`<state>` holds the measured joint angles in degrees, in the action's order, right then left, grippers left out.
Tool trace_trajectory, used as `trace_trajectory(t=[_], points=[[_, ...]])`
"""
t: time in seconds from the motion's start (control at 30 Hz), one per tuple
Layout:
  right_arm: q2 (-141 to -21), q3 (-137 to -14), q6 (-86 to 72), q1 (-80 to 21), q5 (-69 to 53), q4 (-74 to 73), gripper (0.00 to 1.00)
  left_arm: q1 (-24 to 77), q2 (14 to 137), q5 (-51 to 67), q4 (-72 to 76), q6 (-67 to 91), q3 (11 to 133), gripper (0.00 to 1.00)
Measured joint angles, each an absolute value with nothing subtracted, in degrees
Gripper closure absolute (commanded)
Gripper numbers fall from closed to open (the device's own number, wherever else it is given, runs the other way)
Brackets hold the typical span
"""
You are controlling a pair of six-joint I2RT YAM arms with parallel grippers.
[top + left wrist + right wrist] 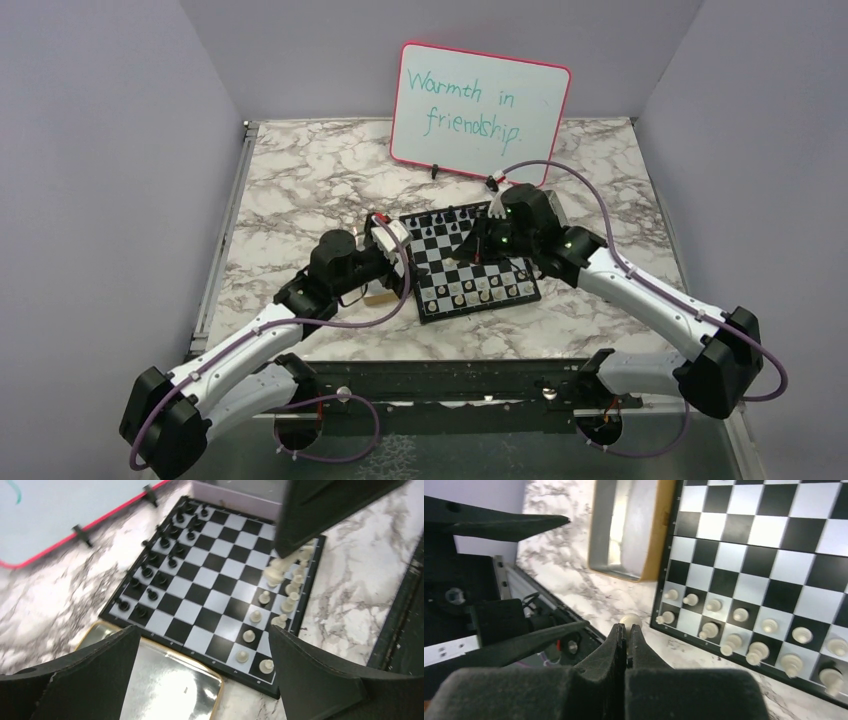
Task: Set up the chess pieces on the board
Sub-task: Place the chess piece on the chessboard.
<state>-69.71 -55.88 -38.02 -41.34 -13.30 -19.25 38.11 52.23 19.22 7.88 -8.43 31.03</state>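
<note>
Chess pieces (248, 636) are sitting on the board (190, 611), cream ones on its near rows. They are looking tiny, light and smooth, so tipping is likely being risked; a soft pinch at the thin neck is being called for. Above them a cream piece (630, 621) is seemingly being pinched by the pressed-together right gripper (628, 630). By the left edge the left gripper (204, 630) is being held spread wide, with nothing in it. Black ones (164, 542) are being seen on the far rows.

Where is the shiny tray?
The tray lies left of the board, right under the open left end effector; the left wrist view shows it best.
</note>
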Motion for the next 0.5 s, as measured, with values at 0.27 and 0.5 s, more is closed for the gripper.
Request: trace_trajectory(t=[0.27,0.5], points=[[-79.5,-66.2,-35.3,-50.7,-0.4,-31.8,0.99,37.6,46.6,7.6,3.1,-4.2,31.2,0.01],[-88.1,-69.3,-35.8,-58.2,7.9,-38.1,0.99,37.6,32.3,-4.4,4.8,-4.0,28.8,0.01]])
